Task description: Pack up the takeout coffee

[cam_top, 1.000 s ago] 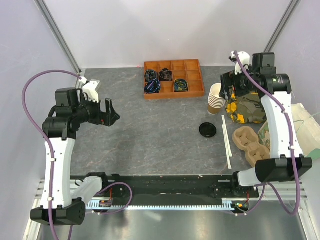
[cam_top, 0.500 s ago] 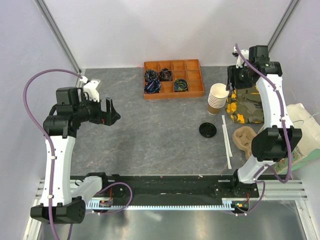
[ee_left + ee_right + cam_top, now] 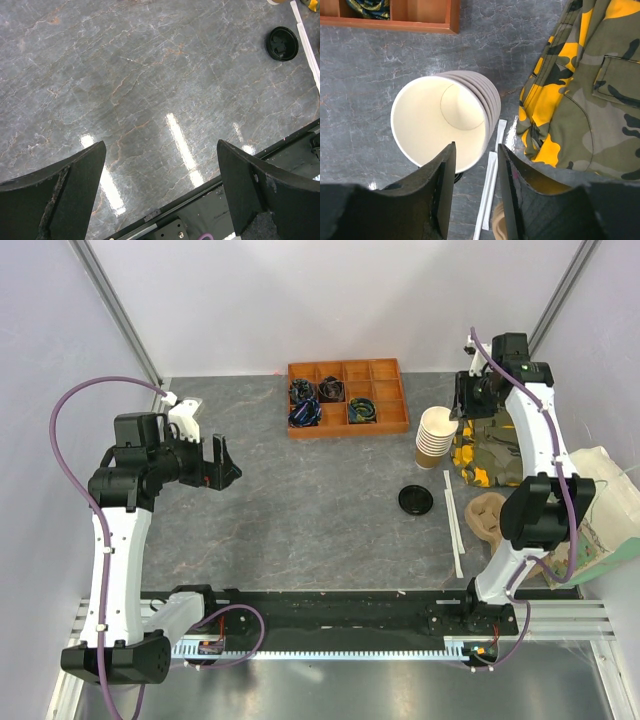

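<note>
The takeout coffee as a lidded cup is out of view. A loose round black lid (image 3: 414,500) (image 3: 281,43) lies on the grey table. A stack of lidless cream paper cups (image 3: 434,435) (image 3: 440,120) stands at the back right. My right gripper (image 3: 464,405) (image 3: 476,147) hovers just above and behind that stack, its jaws narrowed but still apart. In the right wrist view the top cup's right rim lines up with the gap, and I cannot tell whether it is touched. My left gripper (image 3: 225,462) (image 3: 160,150) hangs wide open and empty over the left of the table.
A camouflage bag (image 3: 490,455) (image 3: 580,85) lies right of the cups. Two wrapped straws (image 3: 455,525) (image 3: 490,175) and a brown pulp cup tray (image 3: 488,520) lie in front of it. A wooden compartment tray (image 3: 400,426) sits at the back, a white bag (image 3: 600,500) at the far right.
The right gripper's jaws have narrowed from wide open. The right arm has shifted slightly back and right, its elbow swinging inward. The left arm has not moved.
</note>
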### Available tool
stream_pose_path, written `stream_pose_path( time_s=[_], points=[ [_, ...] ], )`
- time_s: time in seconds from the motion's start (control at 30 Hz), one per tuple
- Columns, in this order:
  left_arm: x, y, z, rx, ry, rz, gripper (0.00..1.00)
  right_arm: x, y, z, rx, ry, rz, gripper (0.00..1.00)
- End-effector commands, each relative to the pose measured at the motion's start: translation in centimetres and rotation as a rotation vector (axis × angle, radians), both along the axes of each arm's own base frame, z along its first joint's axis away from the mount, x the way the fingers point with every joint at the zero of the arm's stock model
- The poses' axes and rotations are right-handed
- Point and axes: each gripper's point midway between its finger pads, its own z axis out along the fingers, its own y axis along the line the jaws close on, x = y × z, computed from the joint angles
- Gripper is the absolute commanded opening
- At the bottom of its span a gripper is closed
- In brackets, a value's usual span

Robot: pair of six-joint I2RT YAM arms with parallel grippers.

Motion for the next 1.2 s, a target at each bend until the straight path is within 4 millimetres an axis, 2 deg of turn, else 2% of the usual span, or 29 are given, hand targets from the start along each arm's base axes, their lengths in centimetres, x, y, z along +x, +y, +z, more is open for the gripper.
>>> stream_pose_path(
  time_s=[0.0,0.23,0.4,0.57,0.67,0.7,0.73,1.17],
  points=[
    [0.2,-0.5,0.9,-0.032,-0.025,-0.012,1.0,1.4,-0.2,-0.1,0.024,-0.022,-0.048,0.45],
    [0.5,-0.7,0.8,-0.042,-0.019,-0.018,1.0,1.8,-0.6,-1.3,0.038,0.003,-0.075,0.34],
    [0.7,-0.8,0.9,-0.049,-0.018,-0.023,1.0,2.0,-0.9,-1.8,0.054,0.017,-0.086,0.34],
    [0.9,-0.9,1.1,-0.051,-0.021,-0.028,1.0,2.0,-0.9,-2.3,0.075,0.032,-0.081,0.29],
    [1.1,-1.0,0.9,-0.056,-0.014,-0.033,1.0,1.9,-0.6,-2.1,0.093,0.029,-0.072,0.13],
    [1.1,-1.1,0.9,-0.061,-0.01,-0.035,1.0,1.8,-0.6,-1.9,0.099,0.027,-0.069,0.05],
    [1.1,-1.1,0.8,-0.061,-0.009,-0.035,1.0,1.8,-0.5,-1.8,0.107,0.025,-0.065,0.02],
    [1.1,-1.2,0.7,-0.067,-0.004,-0.042,1.0,0.9,-0.5,2.0,0.116,-0.052,-0.077,0.0]
  ],
)
